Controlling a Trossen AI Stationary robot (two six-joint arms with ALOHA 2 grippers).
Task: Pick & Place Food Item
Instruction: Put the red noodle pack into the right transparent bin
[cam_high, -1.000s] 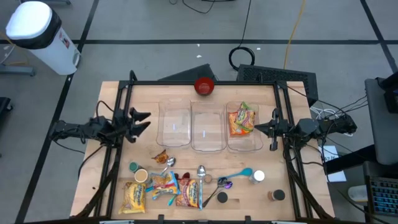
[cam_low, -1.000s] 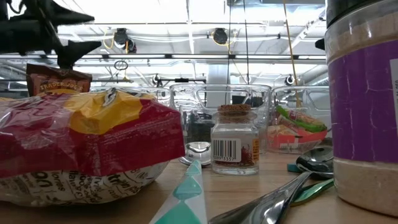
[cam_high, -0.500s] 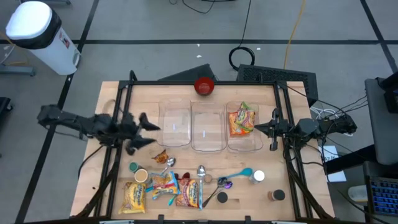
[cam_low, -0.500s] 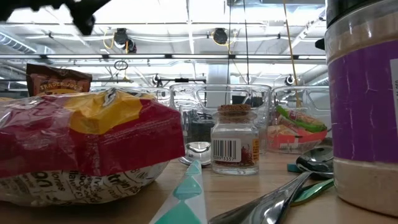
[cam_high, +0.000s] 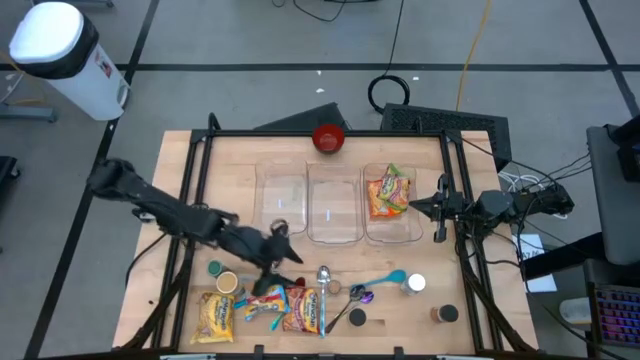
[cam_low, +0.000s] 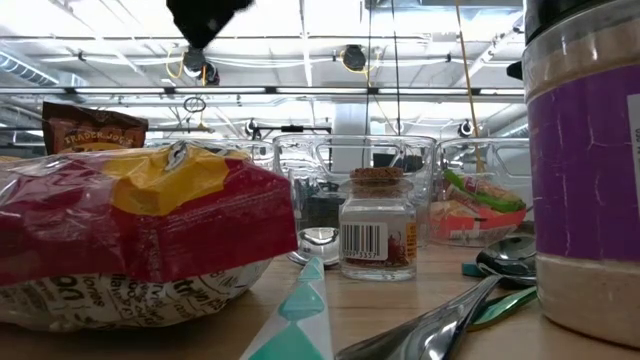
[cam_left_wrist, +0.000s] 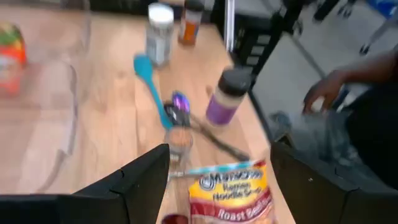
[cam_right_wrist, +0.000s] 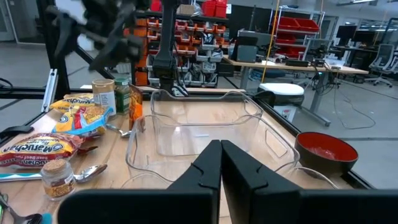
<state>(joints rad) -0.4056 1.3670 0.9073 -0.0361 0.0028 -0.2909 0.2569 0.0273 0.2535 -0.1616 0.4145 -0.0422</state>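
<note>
Left gripper, high view: fingers spread, hovering over the table's front clutter, above the ramen packets and beside a metal spoon. Right gripper: parked at the table's right edge, next to the right-hand clear bin, which holds two food packets. Middle bin and left bin alongside. Red bowl at the far edge.

Low view: red-and-yellow snack bag at near left; small cork-stoppered spice jar at centre; large purple-labelled jar at right.

Left wrist view: own fingers wide apart, nothing between them; Maruchan roast-flavour ramen packet just beyond; blue spatula, purple-labelled jar.

Right wrist view: fingers pressed together, clear bin ahead.
</note>
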